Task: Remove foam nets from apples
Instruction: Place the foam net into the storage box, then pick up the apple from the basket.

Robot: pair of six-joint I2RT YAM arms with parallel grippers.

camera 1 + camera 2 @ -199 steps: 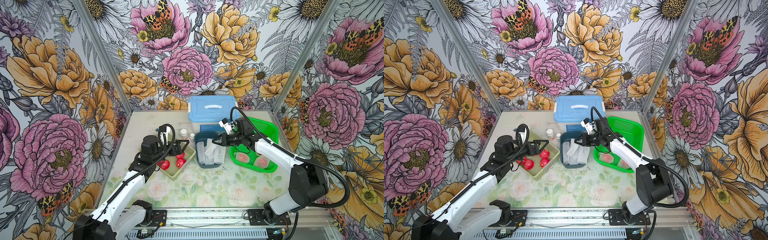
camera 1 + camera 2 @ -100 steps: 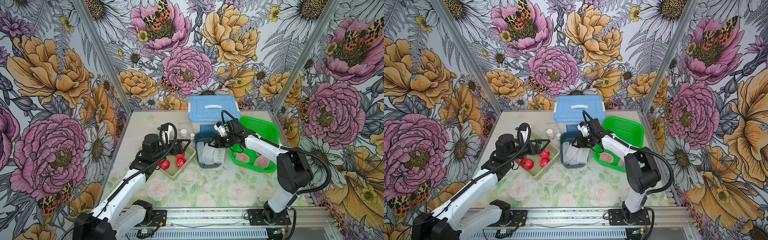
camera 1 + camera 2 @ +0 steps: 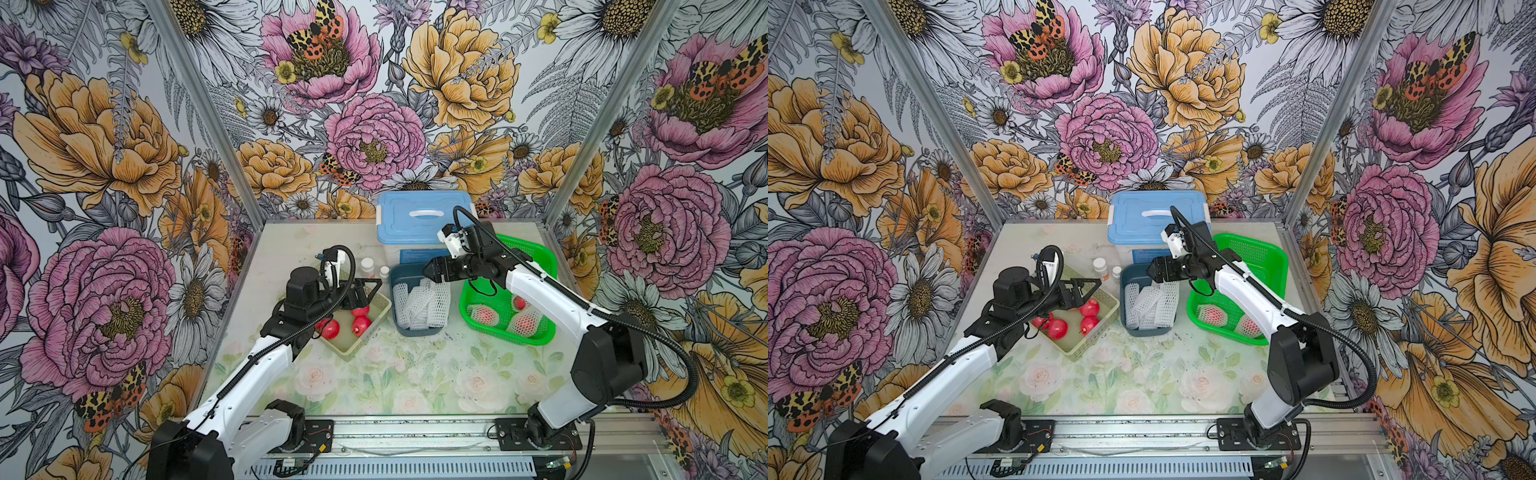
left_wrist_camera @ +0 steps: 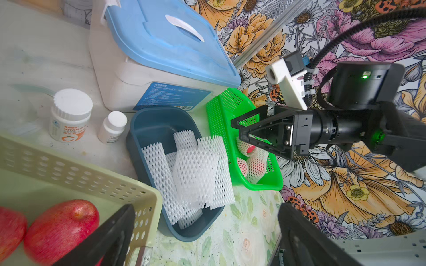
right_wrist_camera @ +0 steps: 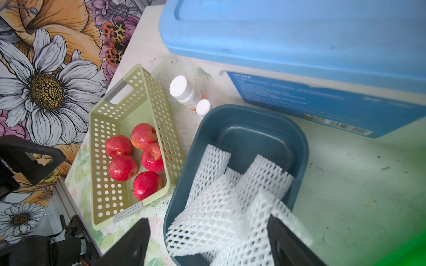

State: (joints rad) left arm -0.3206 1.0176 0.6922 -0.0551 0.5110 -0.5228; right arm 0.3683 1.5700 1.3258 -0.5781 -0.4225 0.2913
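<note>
Bright even light, soft shadows; wrist views blurred at edges.

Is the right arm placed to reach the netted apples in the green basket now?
Probably yes: the right gripper hangs open over the blue bin next to the green basket; the netted apples lie under its own forearm.

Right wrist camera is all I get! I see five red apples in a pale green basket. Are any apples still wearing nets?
Observer: Yes, at least two red apples in white foam mesh nets lie in the bright green plastic lattice basket.
Operator: What does the big white plastic bottle say?
Observer: Its label reads VITAMIN.
Operator: Is my other claw holding something?
Observer: No, the left gripper hangs open and empty over the rim of the pale green perforated plastic basket.
</note>
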